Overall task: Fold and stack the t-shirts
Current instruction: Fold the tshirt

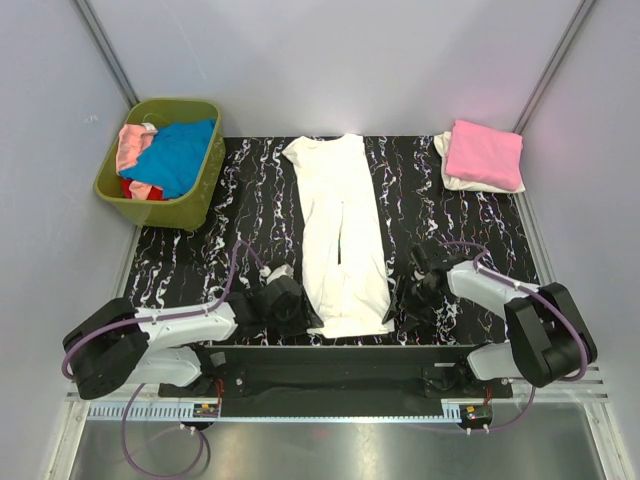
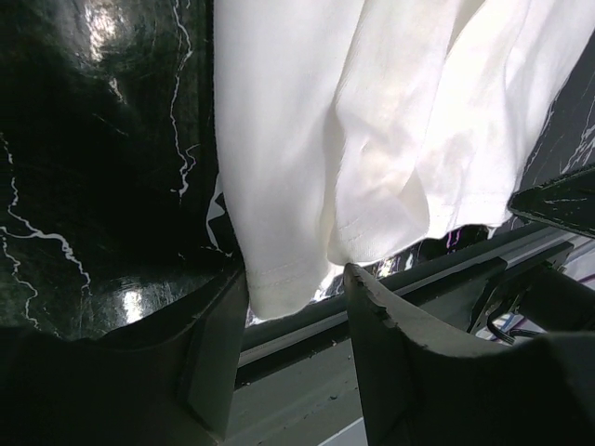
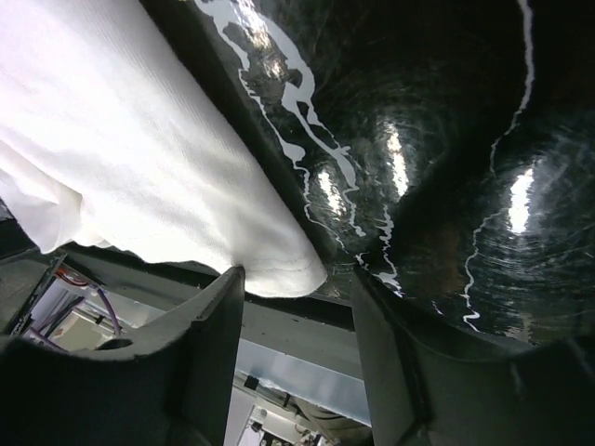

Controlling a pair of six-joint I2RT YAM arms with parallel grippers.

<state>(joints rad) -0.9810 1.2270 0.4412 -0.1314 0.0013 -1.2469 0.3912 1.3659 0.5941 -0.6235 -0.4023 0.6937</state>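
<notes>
At the near edge of the table (image 1: 470, 225), both arms reach in low toward the cream t-shirt (image 1: 340, 225). The left gripper (image 2: 296, 279) has its jaws spread, and the shirt's near left hem corner lies in the gap at their tips, not clamped. The right gripper (image 3: 297, 274) is likewise spread, with the near right corner of the hem lying between its fingertips.

The cream t-shirt lies flat in the middle of the black marbled surface. It is folded lengthwise into a narrow strip that runs from the near edge to the far edge, collar end away from the arms.

At the far right corner a folded pink t-shirt (image 1: 485, 155) rests on a folded white t-shirt (image 1: 445, 150). At the far left stands an olive-green basket (image 1: 190, 212) holding a crumpled blue t-shirt (image 1: 180, 155), a pale pink garment (image 1: 130, 145) and a red garment (image 1: 135, 188).
</notes>
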